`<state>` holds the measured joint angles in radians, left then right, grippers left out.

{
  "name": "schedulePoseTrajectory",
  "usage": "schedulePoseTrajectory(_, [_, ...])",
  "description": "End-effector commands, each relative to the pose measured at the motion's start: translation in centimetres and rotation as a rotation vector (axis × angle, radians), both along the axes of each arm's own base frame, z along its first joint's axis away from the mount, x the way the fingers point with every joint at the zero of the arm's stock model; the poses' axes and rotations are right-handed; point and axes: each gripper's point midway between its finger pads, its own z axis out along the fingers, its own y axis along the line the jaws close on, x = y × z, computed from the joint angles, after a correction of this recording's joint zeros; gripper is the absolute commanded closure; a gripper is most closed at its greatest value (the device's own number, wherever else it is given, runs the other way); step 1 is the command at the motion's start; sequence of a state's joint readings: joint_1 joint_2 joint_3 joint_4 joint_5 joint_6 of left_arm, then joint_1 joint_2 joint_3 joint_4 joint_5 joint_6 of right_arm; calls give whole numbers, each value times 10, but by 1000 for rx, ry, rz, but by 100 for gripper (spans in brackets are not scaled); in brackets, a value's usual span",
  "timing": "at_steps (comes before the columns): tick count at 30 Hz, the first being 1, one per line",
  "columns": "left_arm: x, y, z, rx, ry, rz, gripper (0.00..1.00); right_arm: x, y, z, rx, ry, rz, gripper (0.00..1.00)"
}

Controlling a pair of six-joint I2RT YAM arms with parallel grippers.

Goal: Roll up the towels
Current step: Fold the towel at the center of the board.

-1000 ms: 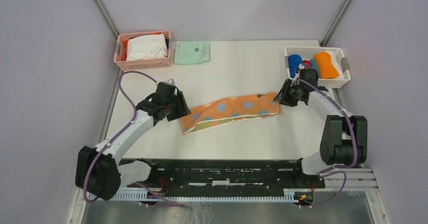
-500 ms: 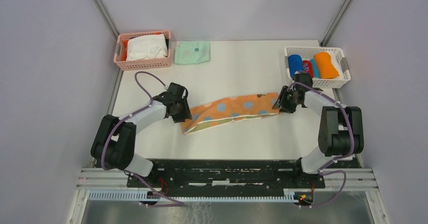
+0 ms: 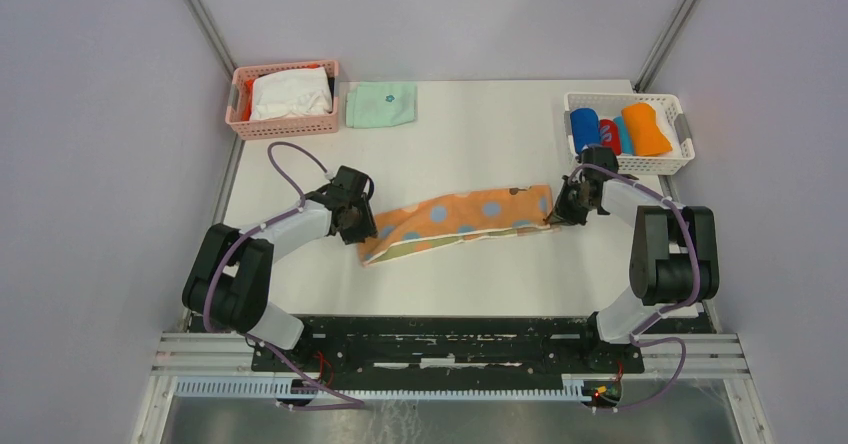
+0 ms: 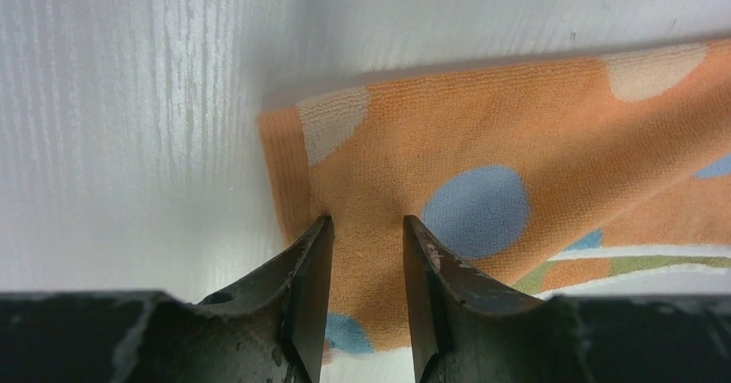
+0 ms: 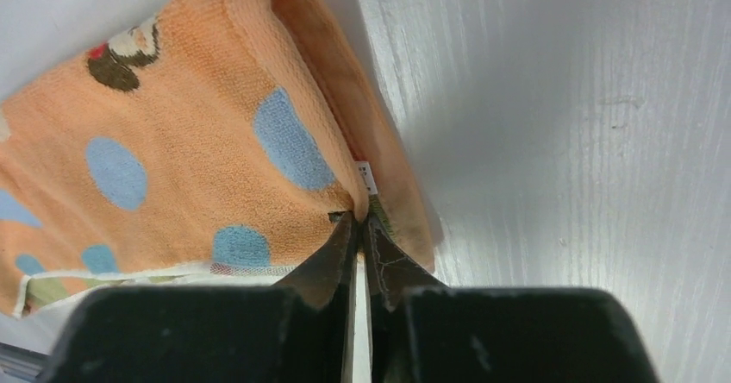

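Observation:
The peach towel (image 3: 455,222) with blue dots lies stretched as a long strip across the middle of the table. My left gripper (image 3: 362,226) is at its left end. In the left wrist view its jaws (image 4: 365,221) stand apart, open, tips pressed down on the towel (image 4: 517,141) near the corner. My right gripper (image 3: 562,211) is at the right end. In the right wrist view it (image 5: 359,217) is shut, pinching the folded edge of the towel (image 5: 190,159). A rolled blue towel (image 3: 583,127) and a rolled orange towel (image 3: 646,129) lie in the white basket (image 3: 680,122).
A pink basket (image 3: 240,114) holding a white cloth stands at the back left, with a folded mint-green cloth (image 3: 381,104) beside it. The white basket at the back right also holds small red and light-blue rolls. Bare tabletop (image 3: 480,154) lies behind the strip.
The left arm drew in to the towel's left end and its jaws narrowed. The right gripper closed on the towel's right edge, and that end shifted slightly.

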<state>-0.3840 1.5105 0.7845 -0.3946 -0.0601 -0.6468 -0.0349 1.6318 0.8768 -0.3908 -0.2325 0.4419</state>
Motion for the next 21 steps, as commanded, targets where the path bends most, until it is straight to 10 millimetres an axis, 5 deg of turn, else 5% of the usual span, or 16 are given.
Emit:
schedulePoseTrajectory(1, [-3, 18, -9, 75, 13, 83, 58, -2, -16, 15, -58, 3, -17, 90])
schedulePoseTrajectory(10, [-8, 39, -12, 175, 36, 131, 58, -26, -28, 27, -100, 57, -18, 92])
schedulePoseTrajectory(21, [-8, 37, -7, 167, 29, 120, 52, -58, -14, 23, -29, 124, 28, 85])
